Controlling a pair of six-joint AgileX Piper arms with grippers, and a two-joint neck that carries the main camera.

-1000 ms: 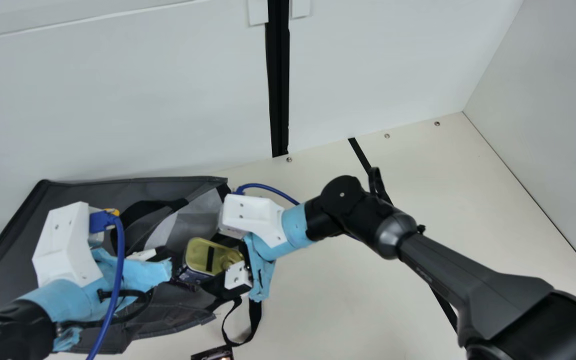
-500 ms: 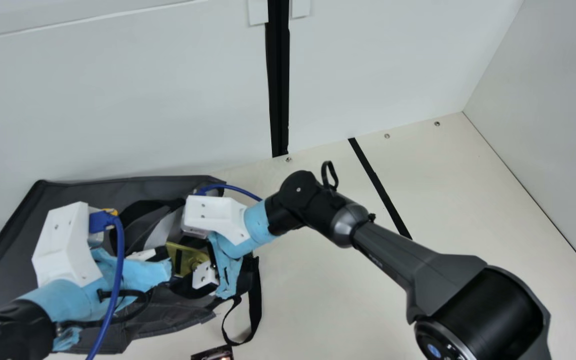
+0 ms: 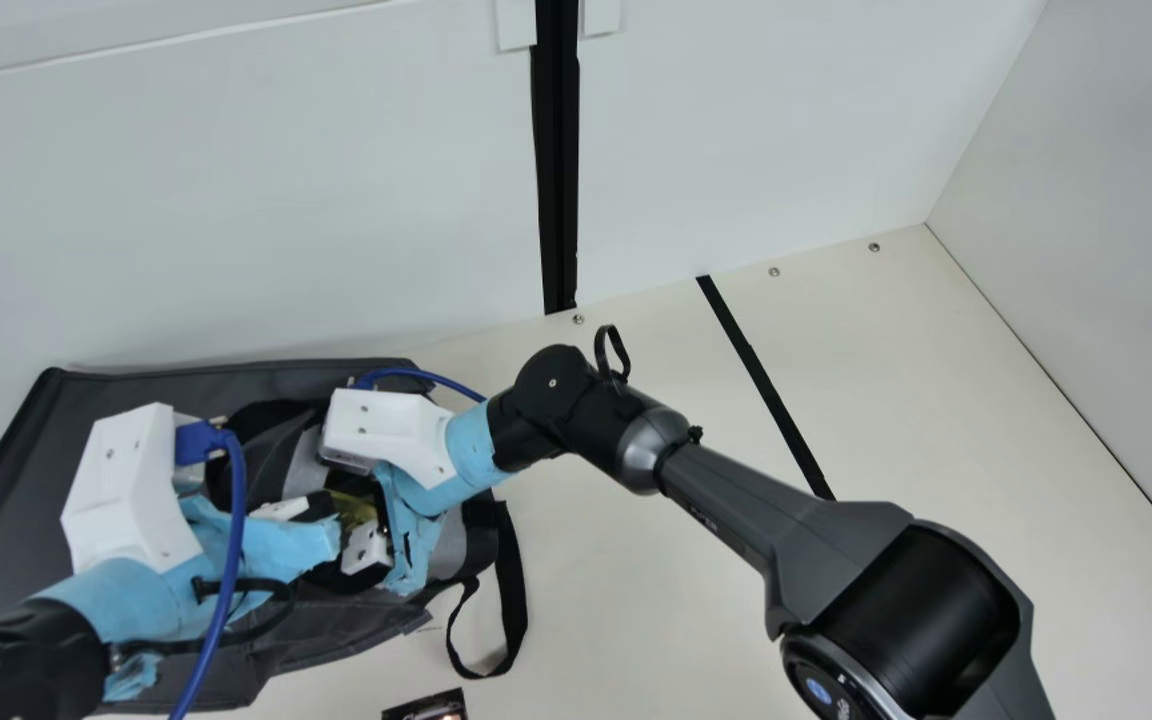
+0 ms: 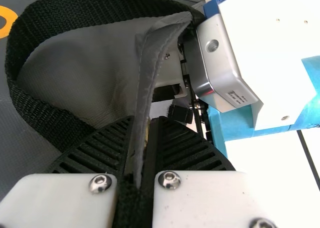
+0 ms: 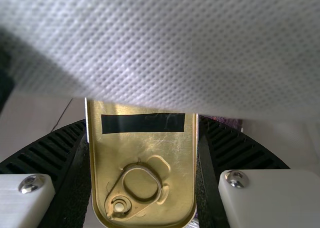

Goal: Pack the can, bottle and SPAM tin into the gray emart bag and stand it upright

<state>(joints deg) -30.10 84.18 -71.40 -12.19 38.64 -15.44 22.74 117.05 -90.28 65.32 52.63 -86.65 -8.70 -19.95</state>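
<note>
Table (image 3: 636, 600) cream, black strip (image 3: 766, 390) at three o'clock; white wall (image 3: 286, 220) behind, black post (image 3: 558, 160) at twelve. Bag (image 3: 56, 450) lies between eight and nine on my main feed. My left arm (image 3: 26, 640) enters from eight, left gripper (image 3: 320, 508) clamped on the bag's fabric edge. My right arm (image 3: 736, 510) enters between four and five, bent; right gripper (image 3: 348, 525) grips the tin (image 5: 145, 163) at the bag's mouth.

On my main view, the cream table (image 3: 636, 560) carries the gray bag (image 3: 36, 470), a black strip (image 3: 766, 386) and a dark item (image 3: 428, 706) near the bag.
</note>
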